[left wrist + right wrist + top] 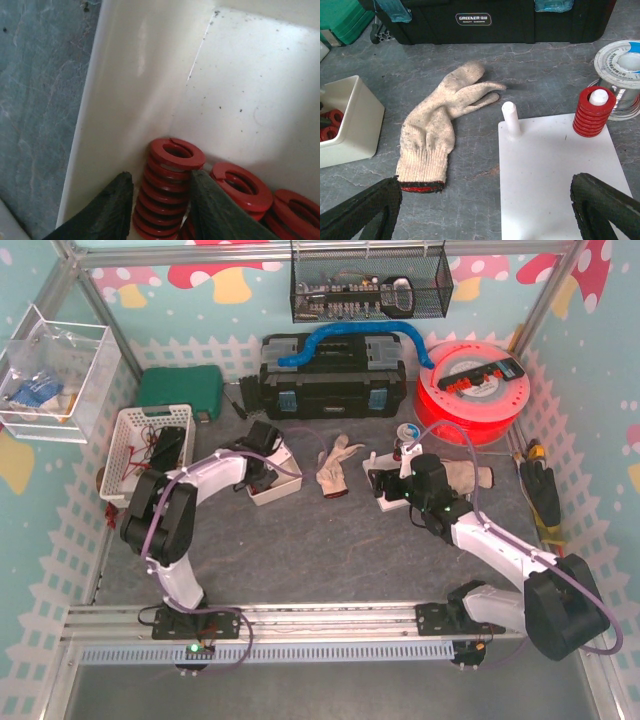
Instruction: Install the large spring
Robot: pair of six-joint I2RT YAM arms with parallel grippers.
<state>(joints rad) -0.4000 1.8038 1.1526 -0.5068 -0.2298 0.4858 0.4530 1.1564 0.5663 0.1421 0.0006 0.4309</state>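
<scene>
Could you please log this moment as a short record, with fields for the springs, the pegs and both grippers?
left arm: left gripper in the white bin, fingers either side of the upright red spring; firm grip cannot be told
bin contents: other springs beside it
right arm: right gripper open, above the near edge of the white board
pegs: bare peg free; second peg carries the fitted spring
clutter: glove flat on the table, left of the board
</scene>
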